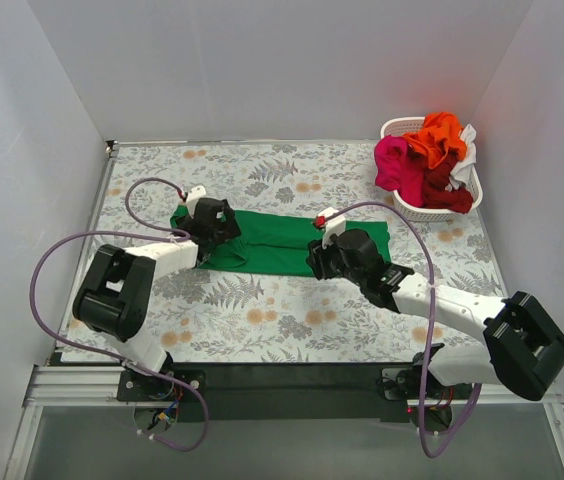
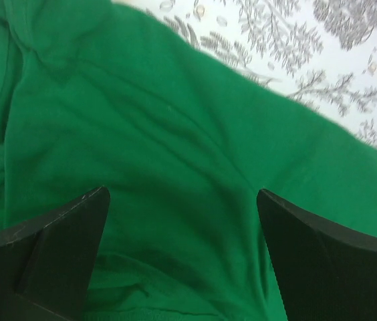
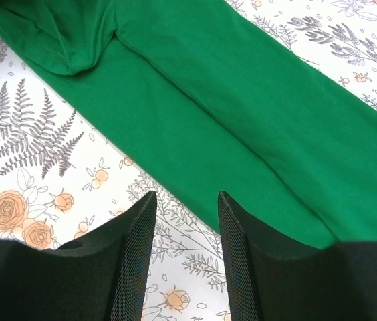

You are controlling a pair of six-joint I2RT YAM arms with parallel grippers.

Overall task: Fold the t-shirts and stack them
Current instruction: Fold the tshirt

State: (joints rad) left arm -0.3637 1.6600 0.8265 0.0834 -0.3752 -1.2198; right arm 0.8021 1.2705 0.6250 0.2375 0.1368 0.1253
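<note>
Left tool (image 2: 182,192), right tool (image 3: 187,195) spread over one green t-shirt (image 1: 282,240); four t-shirts (image 1: 438,135) in basket (image 1: 394,125).

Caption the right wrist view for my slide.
Partly open right gripper at the edge of the green t-shirt, floral table beneath.

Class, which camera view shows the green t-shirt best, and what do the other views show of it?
Top external: only there is nearly the whole green t-shirt seen, spread on the floral table. Left wrist shows just close-up creased cloth; right wrist shows a band of it with its near edge.
</note>
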